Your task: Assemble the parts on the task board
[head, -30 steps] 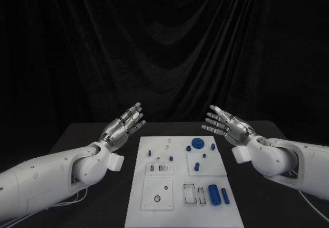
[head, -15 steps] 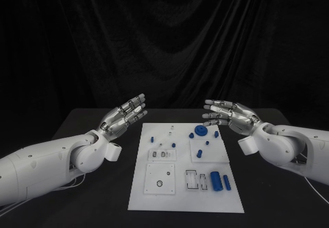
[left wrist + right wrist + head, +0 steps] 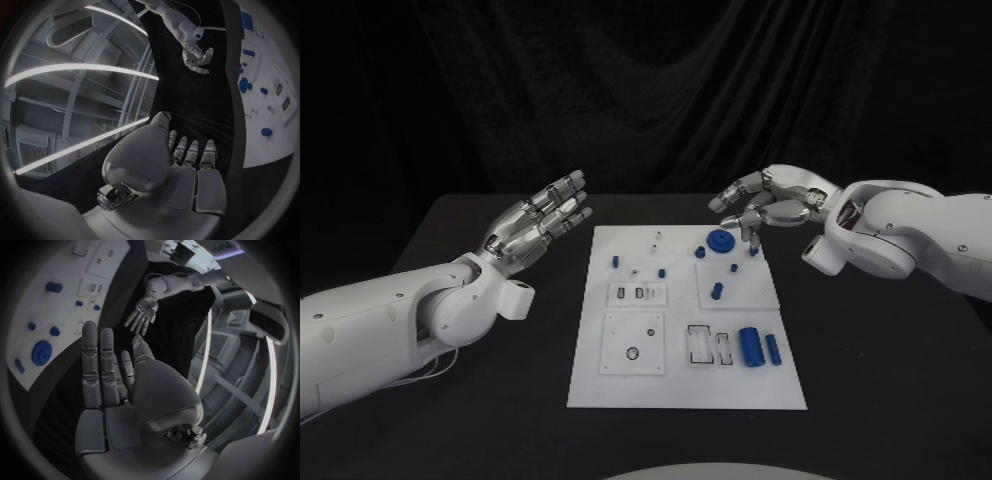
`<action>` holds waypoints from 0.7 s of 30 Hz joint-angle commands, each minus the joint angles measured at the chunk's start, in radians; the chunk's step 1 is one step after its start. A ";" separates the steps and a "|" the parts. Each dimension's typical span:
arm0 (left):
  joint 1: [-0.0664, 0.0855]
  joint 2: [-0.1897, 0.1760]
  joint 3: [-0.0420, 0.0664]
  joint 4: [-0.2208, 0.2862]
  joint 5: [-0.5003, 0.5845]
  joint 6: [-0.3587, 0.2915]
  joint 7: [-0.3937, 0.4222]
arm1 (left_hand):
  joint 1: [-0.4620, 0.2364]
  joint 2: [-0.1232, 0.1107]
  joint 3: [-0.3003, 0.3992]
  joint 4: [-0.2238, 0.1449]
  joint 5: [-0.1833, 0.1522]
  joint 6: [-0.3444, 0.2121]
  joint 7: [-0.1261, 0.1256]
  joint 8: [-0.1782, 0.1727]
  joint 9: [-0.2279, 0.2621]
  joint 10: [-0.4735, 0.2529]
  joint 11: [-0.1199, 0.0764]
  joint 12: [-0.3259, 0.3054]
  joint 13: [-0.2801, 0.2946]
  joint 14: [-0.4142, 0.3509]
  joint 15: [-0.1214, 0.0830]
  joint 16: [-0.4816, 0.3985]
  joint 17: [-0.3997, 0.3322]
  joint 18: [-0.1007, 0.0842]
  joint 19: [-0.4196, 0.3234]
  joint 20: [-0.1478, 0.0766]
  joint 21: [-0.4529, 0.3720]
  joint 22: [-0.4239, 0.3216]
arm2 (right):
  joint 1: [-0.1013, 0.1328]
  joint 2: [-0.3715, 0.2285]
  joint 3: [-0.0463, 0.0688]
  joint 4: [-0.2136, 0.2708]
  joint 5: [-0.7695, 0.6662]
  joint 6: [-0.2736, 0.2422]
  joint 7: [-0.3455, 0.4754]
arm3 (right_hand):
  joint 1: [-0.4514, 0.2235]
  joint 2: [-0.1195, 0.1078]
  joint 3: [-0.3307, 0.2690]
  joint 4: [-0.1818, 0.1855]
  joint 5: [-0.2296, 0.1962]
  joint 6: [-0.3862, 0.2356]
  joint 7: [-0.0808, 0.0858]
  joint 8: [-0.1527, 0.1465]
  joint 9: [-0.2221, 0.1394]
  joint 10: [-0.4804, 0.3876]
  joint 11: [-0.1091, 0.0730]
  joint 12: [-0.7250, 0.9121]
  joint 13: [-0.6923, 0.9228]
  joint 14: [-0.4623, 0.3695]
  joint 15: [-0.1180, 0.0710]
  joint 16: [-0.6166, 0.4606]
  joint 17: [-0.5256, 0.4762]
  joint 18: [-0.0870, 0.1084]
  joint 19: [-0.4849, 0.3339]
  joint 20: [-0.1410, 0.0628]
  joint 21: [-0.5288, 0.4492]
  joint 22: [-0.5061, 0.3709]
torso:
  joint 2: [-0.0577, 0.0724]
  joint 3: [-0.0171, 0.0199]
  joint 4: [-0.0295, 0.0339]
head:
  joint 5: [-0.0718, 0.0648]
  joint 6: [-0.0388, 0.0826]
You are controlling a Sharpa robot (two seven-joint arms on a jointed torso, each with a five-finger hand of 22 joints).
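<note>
The white task board (image 3: 682,385) lies in the middle of the black table. Small blue pegs (image 3: 715,292) stand on its far half, and a blue round disc (image 3: 720,241) sits near the far edge. Two blue cylinders (image 3: 750,347) lie side by side at the near right. My right hand (image 3: 764,205) hovers just beyond and above the disc, fingers loosely bent, holding nothing. My left hand (image 3: 534,222) is raised left of the board's far corner with its fingers spread and straight. The right wrist view shows my right hand (image 3: 109,375) beside the disc (image 3: 42,351).
Bare black tabletop (image 3: 459,400) surrounds the board on both sides. White rectangular sockets (image 3: 633,345) sit on the board's near half. The left wrist view shows my left hand (image 3: 181,165), my right hand (image 3: 197,55) farther off, and the board (image 3: 275,145) at the rim.
My right hand has swung in from the right toward the board's far end and turned palm down by the blue disc. The left hand stays open and has drifted slightly outward.
</note>
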 commanded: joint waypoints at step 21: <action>0.005 -0.090 0.001 0.124 0.001 -0.032 0.164 | 0.013 -0.015 0.019 -0.022 0.027 0.017 0.024 0.010 0.003 0.008 0.024 0.020 0.002 0.004 0.012 -0.002 0.000 0.016 0.007 0.013 0.007 0.002 | 0.037 0.015 0.001 0.075 -0.971 -0.072 -0.372 | -0.012 -0.106 0.195 -0.004 0.026 0.066 -0.047 -0.182 -0.025 0.182 -0.007 -0.194 0.006 0.093 -0.024 0.195 0.124 -0.057 0.143 -0.020 0.417 0.566 | 0.113 -0.0313 0.0438 | -0.059 0.005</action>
